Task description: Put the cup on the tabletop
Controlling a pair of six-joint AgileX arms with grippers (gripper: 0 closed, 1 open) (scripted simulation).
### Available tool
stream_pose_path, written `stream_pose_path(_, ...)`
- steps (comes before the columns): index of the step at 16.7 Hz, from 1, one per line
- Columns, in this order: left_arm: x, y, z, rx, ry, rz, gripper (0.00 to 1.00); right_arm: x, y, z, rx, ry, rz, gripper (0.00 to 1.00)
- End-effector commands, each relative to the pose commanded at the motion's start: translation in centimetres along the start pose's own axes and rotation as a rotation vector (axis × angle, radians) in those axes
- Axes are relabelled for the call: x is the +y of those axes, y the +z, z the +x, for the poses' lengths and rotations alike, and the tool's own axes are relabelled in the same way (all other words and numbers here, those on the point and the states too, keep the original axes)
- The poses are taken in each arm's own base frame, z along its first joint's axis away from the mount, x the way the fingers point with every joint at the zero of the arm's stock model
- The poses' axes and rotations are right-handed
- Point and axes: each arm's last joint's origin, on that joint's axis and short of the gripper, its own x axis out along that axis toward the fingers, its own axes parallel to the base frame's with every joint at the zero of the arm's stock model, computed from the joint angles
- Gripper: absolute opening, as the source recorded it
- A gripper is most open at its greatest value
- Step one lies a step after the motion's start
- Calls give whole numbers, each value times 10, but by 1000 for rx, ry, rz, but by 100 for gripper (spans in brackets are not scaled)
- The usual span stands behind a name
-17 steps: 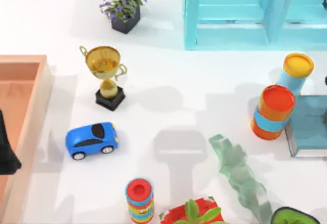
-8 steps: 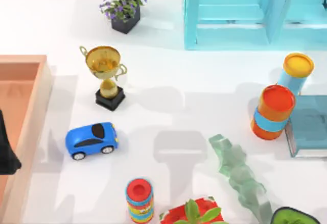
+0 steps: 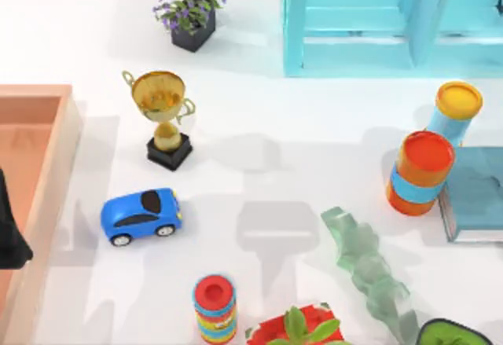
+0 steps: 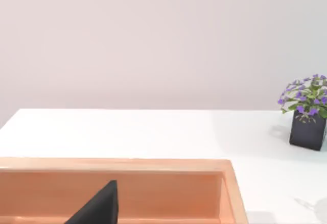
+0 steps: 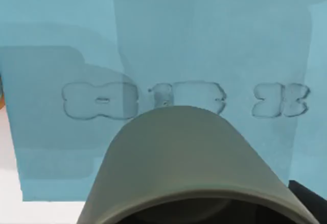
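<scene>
A gold trophy (image 3: 163, 115) stands above a blue toy car (image 3: 141, 216), near a wooden tray (image 3: 47, 196).

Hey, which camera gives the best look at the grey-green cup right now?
The right wrist view: the cup looms close to the lens, its matte tapered wall and rim plain to see, with a blue book behind it. The top view and left wrist view offer nothing of the cup to go by.
</scene>
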Motion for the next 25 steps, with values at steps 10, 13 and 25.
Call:
stream_pose_path(10,0,0,0,0,0,0,100,184,13,-59,-240,15,19,0)
stream_pose_path(13,0,0,0,0,0,0,100,233,3,-39,-161,-8,11,0)
stream_pose_path(25,0,0,0,0,0,0,100,262,-3,1,-89,-41,-6,0)
